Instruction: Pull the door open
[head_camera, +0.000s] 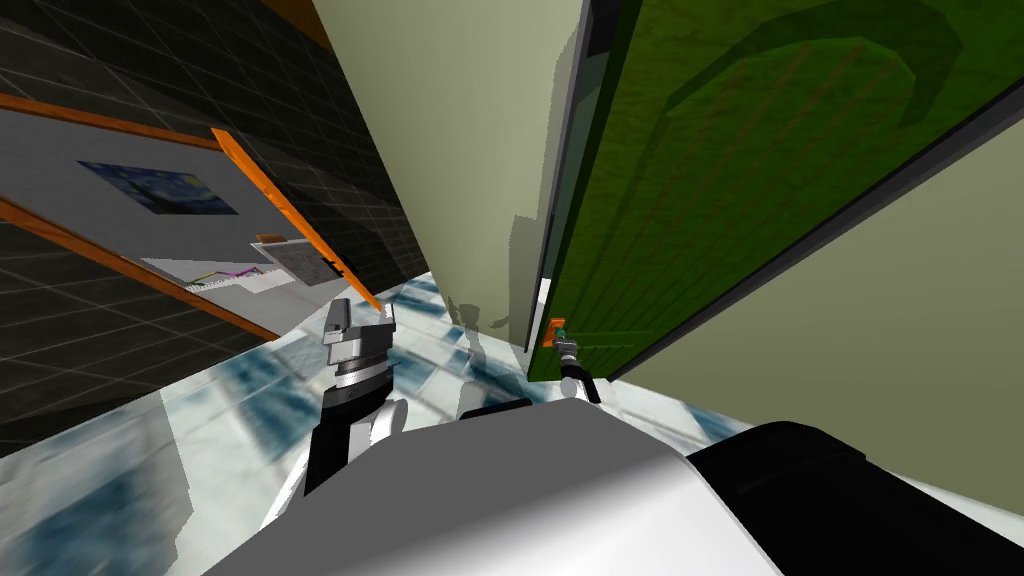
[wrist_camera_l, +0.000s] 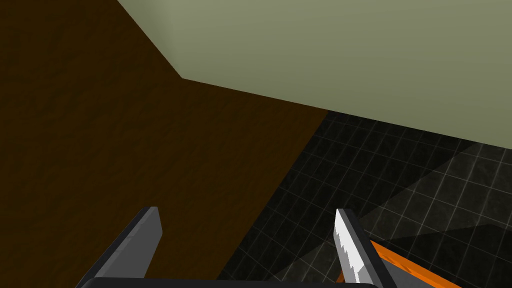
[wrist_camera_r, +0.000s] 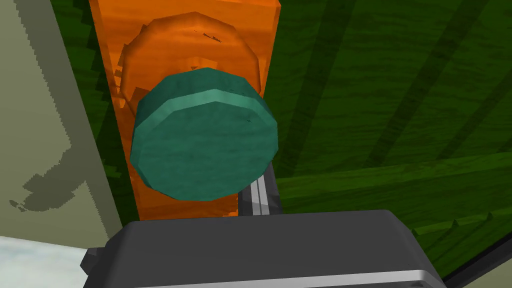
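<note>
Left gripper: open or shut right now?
Open. In its wrist view the left gripper has its fingers far apart, nothing between them.

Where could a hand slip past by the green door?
Bare floor lies between the left tool and the green door, along the olive wall. The door face beyond the orange plate is bare too. It is crowded at the teal knob, where the right tool grips.

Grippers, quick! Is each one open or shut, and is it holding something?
Left gripper: open, holding nothing.
Right gripper: shut on the teal door knob.
</note>
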